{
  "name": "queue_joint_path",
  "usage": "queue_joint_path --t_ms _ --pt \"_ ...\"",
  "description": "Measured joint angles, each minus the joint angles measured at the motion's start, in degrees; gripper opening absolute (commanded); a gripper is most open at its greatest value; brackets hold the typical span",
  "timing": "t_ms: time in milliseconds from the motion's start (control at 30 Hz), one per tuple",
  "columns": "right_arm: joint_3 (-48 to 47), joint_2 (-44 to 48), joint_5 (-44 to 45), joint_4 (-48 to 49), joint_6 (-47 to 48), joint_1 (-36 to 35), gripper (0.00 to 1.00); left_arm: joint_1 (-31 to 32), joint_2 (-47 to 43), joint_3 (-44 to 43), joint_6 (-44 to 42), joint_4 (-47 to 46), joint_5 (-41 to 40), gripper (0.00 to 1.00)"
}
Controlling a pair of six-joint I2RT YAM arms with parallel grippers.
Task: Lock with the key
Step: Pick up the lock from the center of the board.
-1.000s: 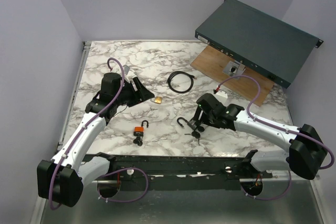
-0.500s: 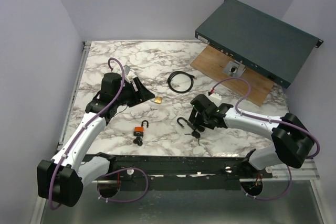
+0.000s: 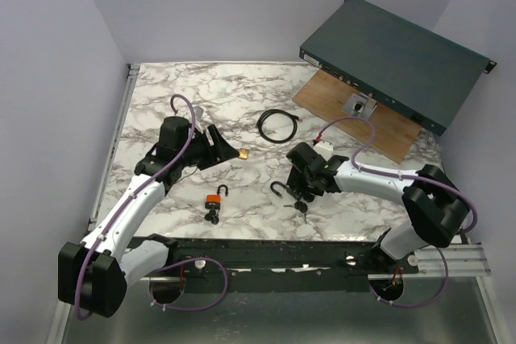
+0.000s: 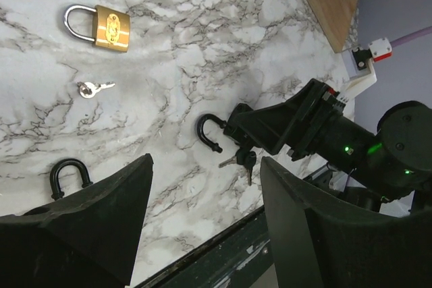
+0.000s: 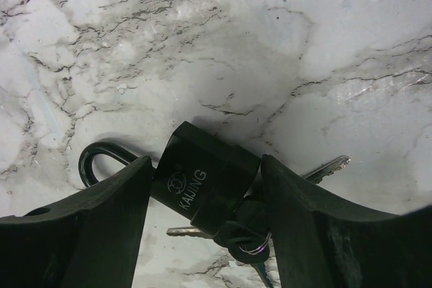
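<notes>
A black padlock marked KAIJING lies on the marble table, its shackle swung open. A bunch of keys hangs at its bottom end. My right gripper is open and low over the padlock, one finger on each side of the body. In the top view the right gripper covers the padlock. My left gripper is open and empty, next to a brass padlock. In the left wrist view, the brass padlock is closed, with a small loose key near it.
An orange padlock with an open shackle and black keys lies near the front edge. A coiled black cable lies mid-table. A wooden board and a dark rack unit are at the back right.
My right gripper has moved left and closed in over the black padlock. My left arm has barely moved.
</notes>
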State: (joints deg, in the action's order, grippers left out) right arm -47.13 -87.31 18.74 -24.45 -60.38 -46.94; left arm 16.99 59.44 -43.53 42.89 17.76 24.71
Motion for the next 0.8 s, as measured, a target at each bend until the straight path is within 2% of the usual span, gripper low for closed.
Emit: queue_joint_path --t_ms 133,300,367,633,800 --pt "-1.0 -1.4 0.1 -0.1 1.1 0.0 0.64 2.5 0.5 2.1 0.2 -0.2 0.0 0.64" --pt "-2.7 -3.0 0.1 -0.5 2.6 -0.3 0.53 7.5 2.8 4.0 1.1 -1.7 -0.9 0.63" --pt "-2.8 -3.0 0.1 -0.4 2.9 -0.4 0.43 9.2 4.1 4.8 1.6 -2.4 -1.2 0.62" --pt "-2.4 -2.8 -0.2 0.9 3.5 -0.5 0.17 12.7 11.3 7.0 4.5 -7.4 -0.9 0.58" --pt "-1.0 -1.1 -1.6 2.1 3.7 -0.5 0.07 14.1 16.8 8.2 6.1 -11.5 1.5 0.54"
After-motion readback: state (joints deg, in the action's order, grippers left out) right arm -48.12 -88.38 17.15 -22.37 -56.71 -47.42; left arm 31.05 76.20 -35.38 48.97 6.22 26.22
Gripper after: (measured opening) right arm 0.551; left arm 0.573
